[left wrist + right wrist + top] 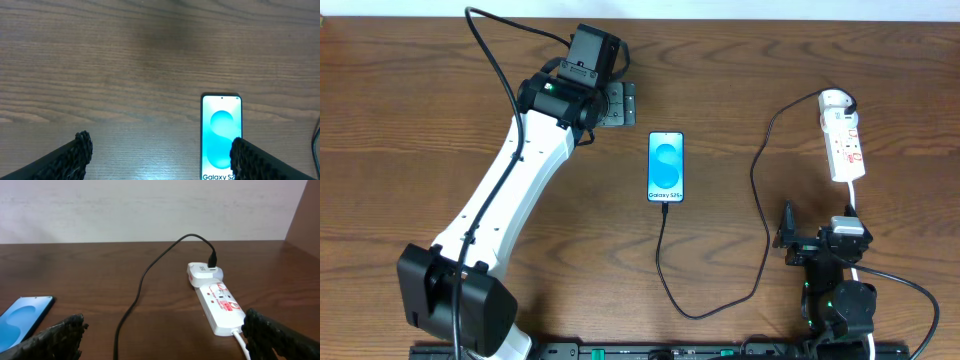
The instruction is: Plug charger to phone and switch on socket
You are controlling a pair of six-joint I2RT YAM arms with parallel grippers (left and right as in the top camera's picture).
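Note:
The phone (pixel 666 166) lies flat mid-table with its light-blue screen up, and it also shows in both wrist views (pixel 221 135) (pixel 22 316). The black charger cable (pixel 758 200) runs from the phone's bottom edge, loops toward the front and climbs to a white adapter (pixel 205 272) plugged into the far end of the socket (pixel 845 140) (pixel 220 302). My left gripper (pixel 617 105) (pixel 161 150) hangs open just left of the phone, holding nothing. My right gripper (pixel 820 235) (pixel 162 327) is open near the front right, short of the socket, with its right fingertip beside the strip's near end.
The socket's white cord (pixel 856 205) (pixel 242 342) trails from the strip's near end past my right gripper. A pale wall (pixel 150 210) stands behind the table's far edge. Bare wood (pixel 140 75) lies left of the phone.

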